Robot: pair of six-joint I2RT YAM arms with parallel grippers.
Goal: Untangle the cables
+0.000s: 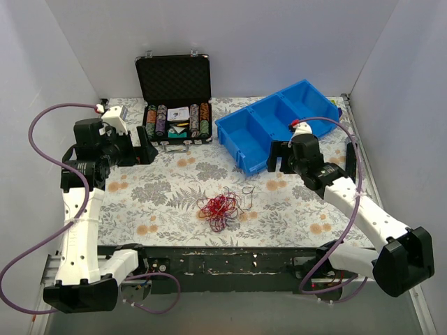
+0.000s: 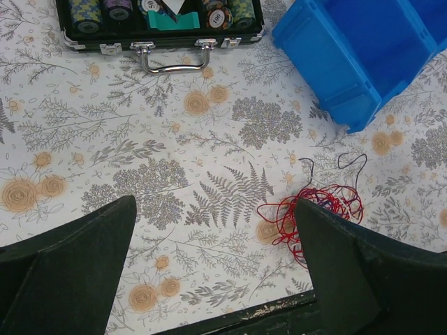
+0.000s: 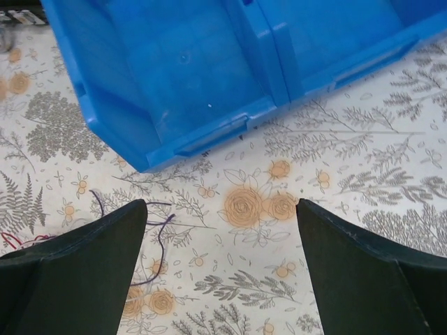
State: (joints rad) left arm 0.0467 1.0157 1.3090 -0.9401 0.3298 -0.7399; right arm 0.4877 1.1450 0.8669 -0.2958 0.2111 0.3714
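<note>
Cables: I logged a loose tangle of hair-thin, mostly red cables (image 1: 220, 206) with a few purple strands. It lay flat on the floral-print tablecloth (image 1: 160, 188), close to the near edge of the tabletop and about midway between the left and right edges. Two dark loose ends trailed out of the tangle toward the far right corner.

Left gripper: the left gripper (image 2: 214, 204) hung over the cloth in the left half of the table, near the case. Its jaws were spread wide with nothing between them. The top view showed it well apart from the tangle.

Right gripper: the right gripper (image 3: 221, 204) hovered in the right half, just in front of the bin. Its jaws were also wide apart and empty. One purple strand lay on the cloth beside its left-hand finger in the wrist view.

Bin: a blue plastic bin (image 1: 279, 122) with divided compartments sat at an angle in the far right corner.

Case: an open black hard-shell case (image 1: 174, 105) with a metal handle stood at the far edge, left of centre, with rows of poker chips (image 1: 159, 120) inside.
</note>
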